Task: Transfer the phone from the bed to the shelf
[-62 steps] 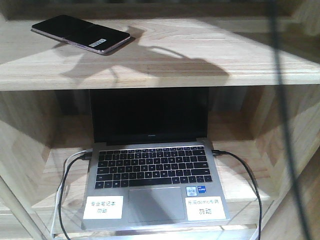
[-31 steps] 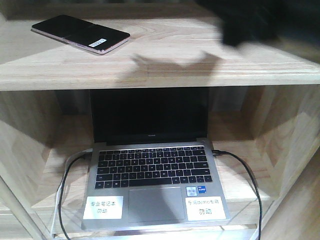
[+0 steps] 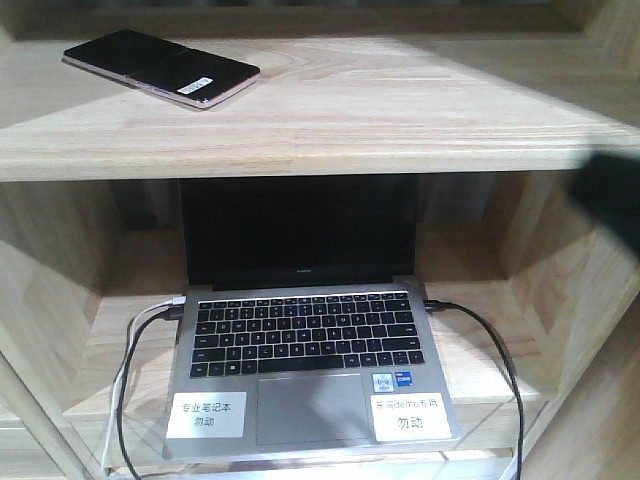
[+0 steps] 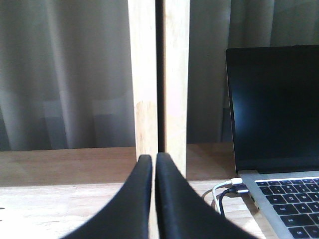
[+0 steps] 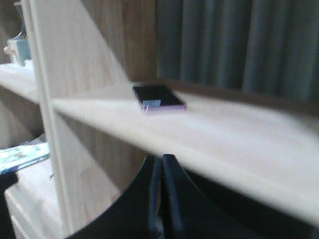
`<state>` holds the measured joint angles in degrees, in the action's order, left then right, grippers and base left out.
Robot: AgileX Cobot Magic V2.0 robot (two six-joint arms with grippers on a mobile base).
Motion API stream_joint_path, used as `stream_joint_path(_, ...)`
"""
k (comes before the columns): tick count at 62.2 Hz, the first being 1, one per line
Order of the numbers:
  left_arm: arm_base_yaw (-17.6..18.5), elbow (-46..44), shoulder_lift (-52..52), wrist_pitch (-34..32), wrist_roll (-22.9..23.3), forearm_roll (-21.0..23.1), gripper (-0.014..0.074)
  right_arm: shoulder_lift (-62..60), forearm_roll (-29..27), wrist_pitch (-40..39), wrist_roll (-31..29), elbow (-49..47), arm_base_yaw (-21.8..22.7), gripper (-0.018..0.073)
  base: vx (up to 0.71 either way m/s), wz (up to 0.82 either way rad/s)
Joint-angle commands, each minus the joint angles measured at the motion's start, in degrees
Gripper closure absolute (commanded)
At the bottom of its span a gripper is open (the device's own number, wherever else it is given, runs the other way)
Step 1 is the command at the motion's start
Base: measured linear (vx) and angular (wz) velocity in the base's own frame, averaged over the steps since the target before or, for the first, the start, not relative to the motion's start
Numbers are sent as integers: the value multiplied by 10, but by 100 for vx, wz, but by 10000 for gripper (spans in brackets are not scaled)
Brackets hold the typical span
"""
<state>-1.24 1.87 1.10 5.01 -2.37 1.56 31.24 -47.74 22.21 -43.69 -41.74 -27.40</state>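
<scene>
Phone [image 3: 162, 68] w/ barcode sticker on shelf [image 3: 400, 110]; laptop [image 3: 305, 340] labels "勿动".

Laptop [image 3: 305, 330]: I see it open, right of the left fingers.
Cables [image 3: 135, 345]: plugged into both its sides.

My front camera faces the shelf [image 3: 330, 130] closely from above; both wrist cameras look level, sharing its boards.
</scene>
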Motion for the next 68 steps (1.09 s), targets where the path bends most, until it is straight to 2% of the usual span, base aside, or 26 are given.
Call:
stream_joint_path(1,-2,-14,4,-41,5,6,595,-42,-12,-35,12,31,2,564,0,0)
stream_joint_path(15,-2,-14,4,-41,5,6,595,-140,-15,-35,15,114,2,564,0,0)
stream_joint_path(29,-2,-14,4,-41,5,6,595,-185,-21,-33,14,171,2,564,0,0)
stream_joint_path(68,-2,-14,4,-41,5,6,595,-186,-25,-21,14,179,2,564,0,0)
